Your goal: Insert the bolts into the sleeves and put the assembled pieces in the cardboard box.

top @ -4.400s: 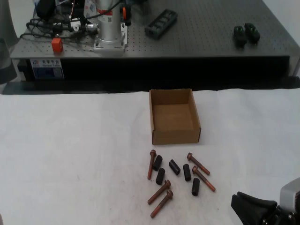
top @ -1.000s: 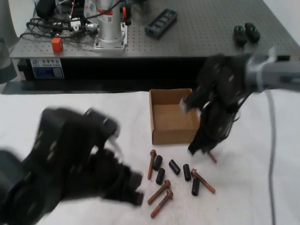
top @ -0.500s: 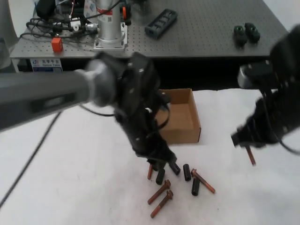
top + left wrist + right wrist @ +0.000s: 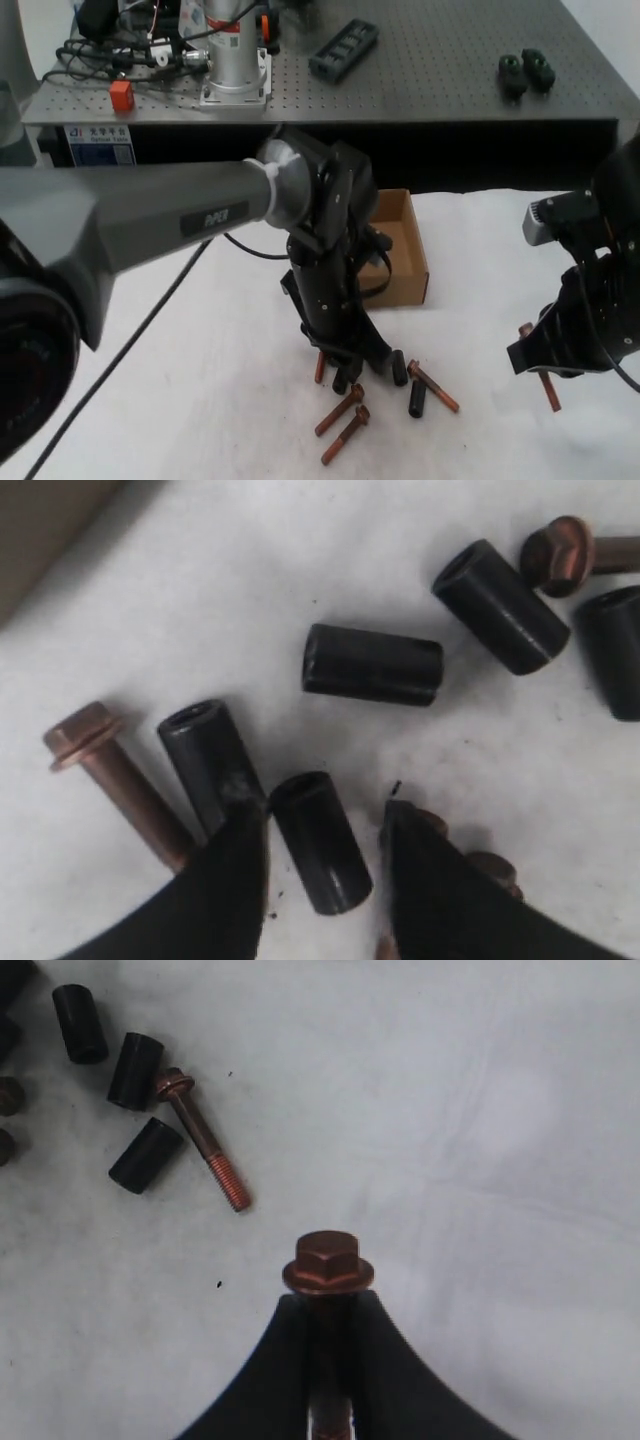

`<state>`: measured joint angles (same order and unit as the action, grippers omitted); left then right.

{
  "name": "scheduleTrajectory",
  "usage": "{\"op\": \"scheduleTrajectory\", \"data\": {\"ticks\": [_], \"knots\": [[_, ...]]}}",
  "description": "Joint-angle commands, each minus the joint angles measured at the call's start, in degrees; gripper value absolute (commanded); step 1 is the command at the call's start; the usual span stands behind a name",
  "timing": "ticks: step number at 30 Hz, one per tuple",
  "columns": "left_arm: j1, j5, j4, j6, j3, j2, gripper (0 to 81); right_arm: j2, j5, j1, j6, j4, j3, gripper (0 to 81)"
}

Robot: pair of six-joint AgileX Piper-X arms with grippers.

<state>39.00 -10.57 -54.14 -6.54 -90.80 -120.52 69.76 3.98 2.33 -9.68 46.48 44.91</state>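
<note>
Risk: we fear the left tool (image 4: pixel 322 815), open astride a black sleeve (image 4: pixel 322 865), will shove the neighbouring sleeve (image 4: pixel 200 750) touching its finger as it closes.
Right tool (image 4: pixel 328 1305): clamped on a bolt (image 4: pixel 328 1263), toward the right edge of the bench (image 4: pixel 120 400).
Sleeve look: matte black, hollow, lying flat toward the near edge.

Copper bolts (image 4: pixel 340 410), black sleeves (image 4: pixel 372 665) scattered, cardboard box (image 4: pixel 408 285)
</note>
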Motion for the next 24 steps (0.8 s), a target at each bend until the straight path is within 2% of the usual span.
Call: {"op": "scheduleTrajectory", "data": {"ticks": [1,11,14,16,17,22,24], "knots": [[0.08,-0.09,-0.2,-0.39,-0.46,-0.98,28.2,-0.7,0.9,-0.17,0.3,-0.7,0.13,0.6],[0.08,0.08,-1.67,-0.39,-0.46,-2.72,27.4,-0.7,2.19,-0.17,1.75,-0.69,0.13,0.6],[0.08,0.07,-1.29,-0.39,-0.46,-2.72,16.5,-0.7,2.19,-0.17,2.43,-0.69,0.13,0.6],[0.08,-0.06,-1.59,-0.39,-0.46,-2.72,3.6,-0.87,3.25,-0.17,2.54,-1.05,0.13,0.6],[0.08,-0.28,-1.73,-0.39,-0.46,-2.44,0.4,-1.11,4.58,-0.17,3.22,-1.66,0.13,0.6],[0.08,-0.4,-1.71,0.19,-0.46,1.24,0.2,-3.65,15.48,-0.17,9.68,-10.34,-0.53,0.6],[0.08,-1.07,-1.13,0.25,0.89,5.01,0.7,-6.31,20.23,-0.17,14.71,-17.54,-2.81,0.6]]}}
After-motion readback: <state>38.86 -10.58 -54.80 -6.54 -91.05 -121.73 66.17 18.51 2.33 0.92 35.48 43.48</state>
